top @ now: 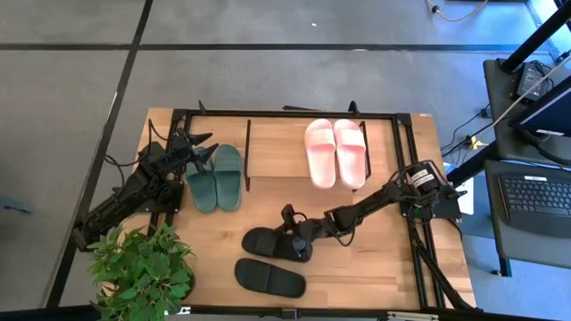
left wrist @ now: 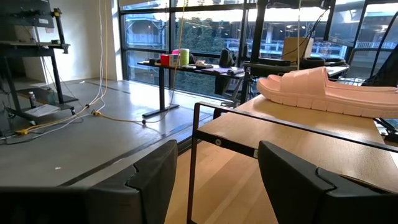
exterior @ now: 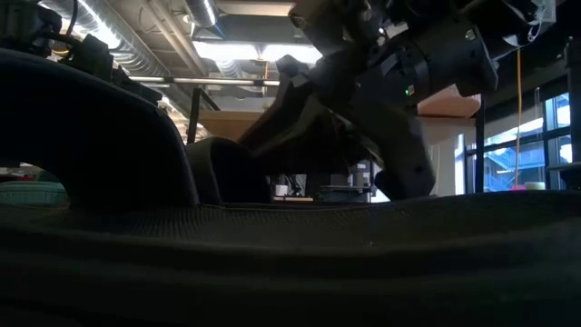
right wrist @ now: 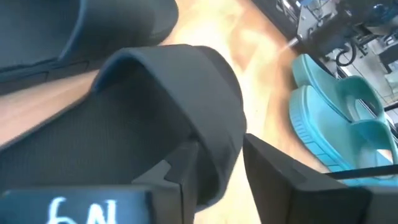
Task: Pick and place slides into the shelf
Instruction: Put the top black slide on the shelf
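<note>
Black slides, one pair, near the table's (top: pixel 393 267) front edge: right gripper (top: pixel 299 239) narrowed on one black slide's (top: pixel 268 242) strap (right wrist: pixel 205 93) (closing to lift it, apparently); its mate (top: pixel 269 278) lies nearer the front. Pink pair sits in the shelf (top: pixel 249 152), green pair on the table left of it. Left gripper (top: pixel 198 153) waits part open, empty, at the shelf's left end.

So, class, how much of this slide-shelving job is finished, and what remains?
Done: the pink pair sits inside the shelf. In hand: the right gripper is closing around the strap of one black slide. Left: shelving it, the other black slide and the green pair. The left gripper waits open by the green pair.
</note>
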Robot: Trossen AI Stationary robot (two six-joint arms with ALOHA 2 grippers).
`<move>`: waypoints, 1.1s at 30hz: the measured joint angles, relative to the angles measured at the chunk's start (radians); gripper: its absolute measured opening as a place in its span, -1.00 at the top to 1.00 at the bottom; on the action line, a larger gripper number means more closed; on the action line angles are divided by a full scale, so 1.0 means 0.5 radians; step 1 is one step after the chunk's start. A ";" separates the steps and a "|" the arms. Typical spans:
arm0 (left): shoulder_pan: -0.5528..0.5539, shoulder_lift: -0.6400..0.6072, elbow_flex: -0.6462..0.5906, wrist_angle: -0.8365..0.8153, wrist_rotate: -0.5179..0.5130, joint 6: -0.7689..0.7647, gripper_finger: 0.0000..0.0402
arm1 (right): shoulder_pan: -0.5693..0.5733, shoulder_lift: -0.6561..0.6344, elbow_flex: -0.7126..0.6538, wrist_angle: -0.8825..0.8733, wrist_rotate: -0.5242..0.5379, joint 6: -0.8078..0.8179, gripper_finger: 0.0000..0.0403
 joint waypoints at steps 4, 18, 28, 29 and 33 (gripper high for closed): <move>0.000 0.000 0.001 0.001 0.000 0.000 -0.08 | 0.002 0.000 0.000 0.000 0.000 -0.004 0.55; -0.001 0.000 0.000 0.001 0.000 0.000 -0.08 | 0.002 -0.050 0.008 -0.022 0.016 0.136 0.95; -0.001 0.000 0.000 0.002 -0.001 0.000 -0.08 | 0.006 -0.264 0.403 -0.535 0.276 0.400 0.95; 0.000 0.000 0.000 0.002 0.000 0.000 -0.08 | 0.008 -0.265 0.488 -0.668 0.356 0.438 0.95; -0.001 0.000 0.000 0.002 -0.001 0.000 -0.08 | 0.010 -0.265 0.864 -1.360 0.889 0.627 0.95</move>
